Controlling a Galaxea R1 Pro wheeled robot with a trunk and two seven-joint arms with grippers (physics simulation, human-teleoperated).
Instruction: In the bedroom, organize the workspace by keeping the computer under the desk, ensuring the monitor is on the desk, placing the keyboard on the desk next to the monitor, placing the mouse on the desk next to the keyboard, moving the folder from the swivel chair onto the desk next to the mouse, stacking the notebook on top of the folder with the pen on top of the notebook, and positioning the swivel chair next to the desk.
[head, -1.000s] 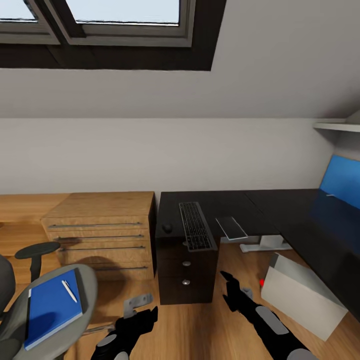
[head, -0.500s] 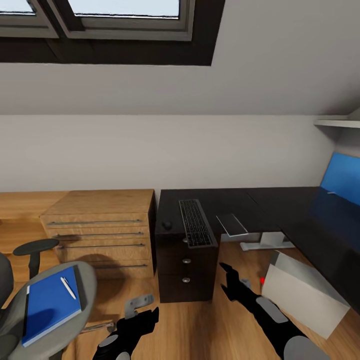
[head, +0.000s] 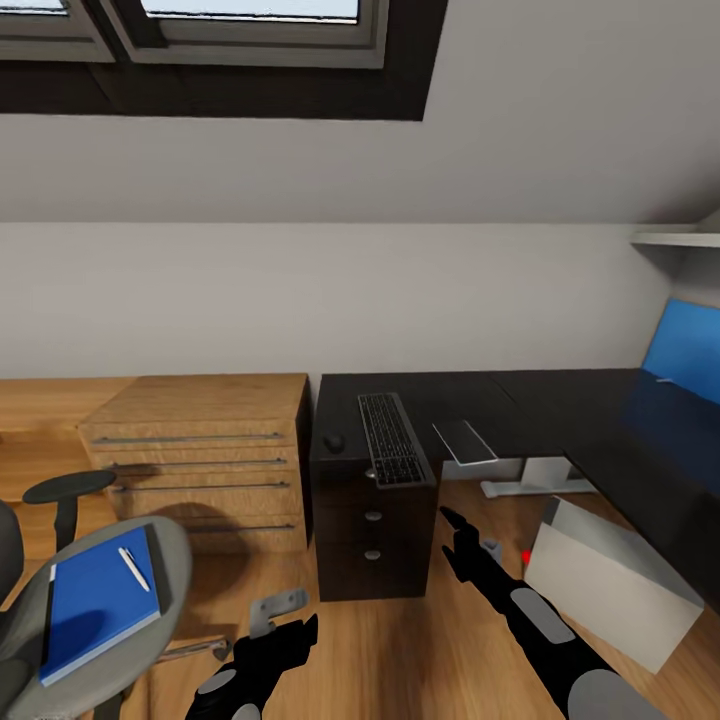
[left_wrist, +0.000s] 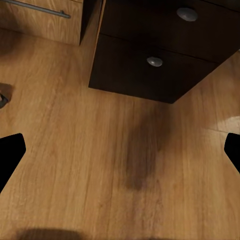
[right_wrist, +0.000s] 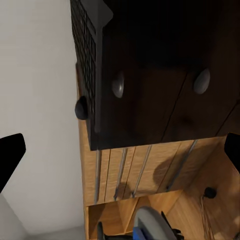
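On the grey swivel chair (head: 175, 560) at the lower left lies a flat blue book (head: 95, 600) with a white pen (head: 133, 568) on it; a dark edge shows under the book. The black keyboard (head: 390, 440) and black mouse (head: 334, 441) rest on the dark desk (head: 500, 395). A blue screen (head: 685, 350) stands at the desk's far right. The white computer case (head: 610, 585) sits on the floor. My left gripper (head: 290, 635) hangs open over the floor. My right gripper (head: 455, 535) is open in front of the desk's drawers (right_wrist: 150, 85), holding nothing.
A wooden dresser (head: 200, 460) stands left of the desk, with a narrow gap between them. A grey flat panel (head: 463, 441) juts from the desk's front edge, and a white foot (head: 530, 480) sits beneath. A small grey bracket (head: 275, 608) is part of my left gripper. Windows run above.
The whole picture has shifted a little, so the camera has moved. My right gripper has edged up toward the drawers. Neither gripper has taken hold of anything.
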